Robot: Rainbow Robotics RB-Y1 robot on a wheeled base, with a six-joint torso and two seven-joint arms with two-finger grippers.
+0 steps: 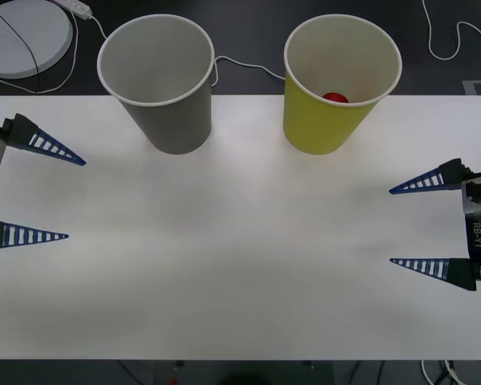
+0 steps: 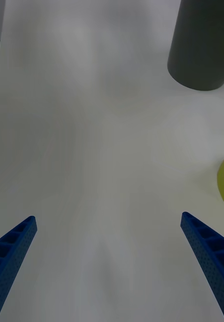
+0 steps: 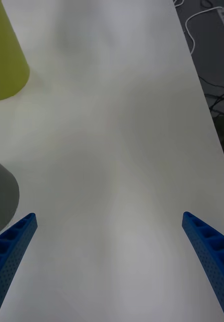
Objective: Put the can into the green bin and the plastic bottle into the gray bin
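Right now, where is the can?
In the front view, the can sits inside the green bin, at the table's far edge, right of the gray bin.

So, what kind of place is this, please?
Probably a lab or office test bench, not a home. A plain white table holds only the gray bin and the green bin, and loose white cables lie on the dark floor behind, beside a round white device.

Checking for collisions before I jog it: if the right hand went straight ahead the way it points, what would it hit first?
Likely nothing: the right hand points across bare table toward the open left hand. The gray bin and green bin stand off that line.
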